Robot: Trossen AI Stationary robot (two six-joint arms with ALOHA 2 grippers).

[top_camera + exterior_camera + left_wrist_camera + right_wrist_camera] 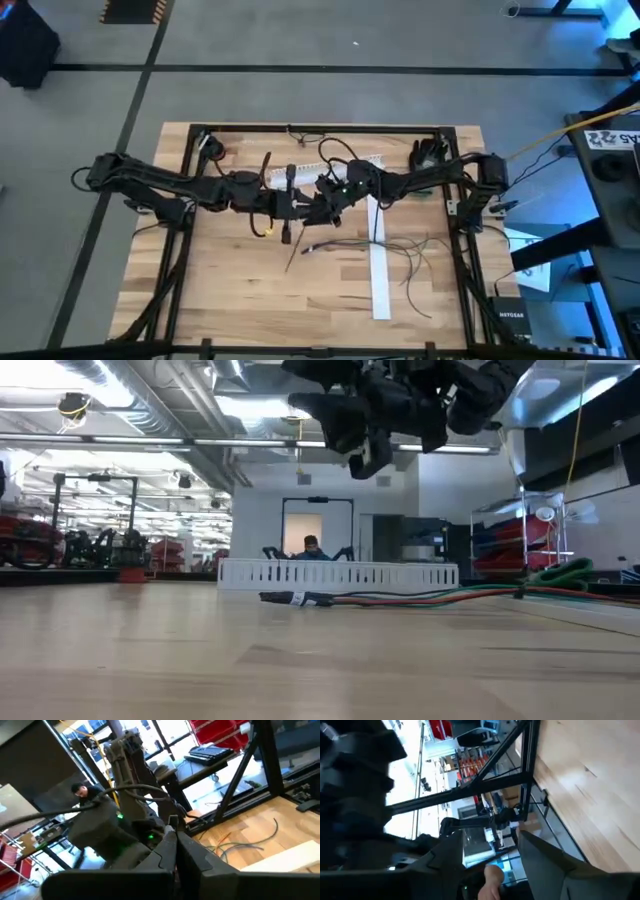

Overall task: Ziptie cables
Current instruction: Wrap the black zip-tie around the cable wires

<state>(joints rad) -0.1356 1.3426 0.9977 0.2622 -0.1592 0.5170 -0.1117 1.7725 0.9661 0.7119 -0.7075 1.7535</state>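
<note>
Cables (415,262) on table (230,290); red strands in low and left wrist views

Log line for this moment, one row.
left tool: mid-table, raised, shut | right tool: facing it, open | cables: loose on table, across white strip

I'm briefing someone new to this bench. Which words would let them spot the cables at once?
Start at the wooden table and find the long white strip lying on its right half. The cables sprawl across that strip: a loose bunch of very thin, curving wires, unlike the straight flat strip.
</note>
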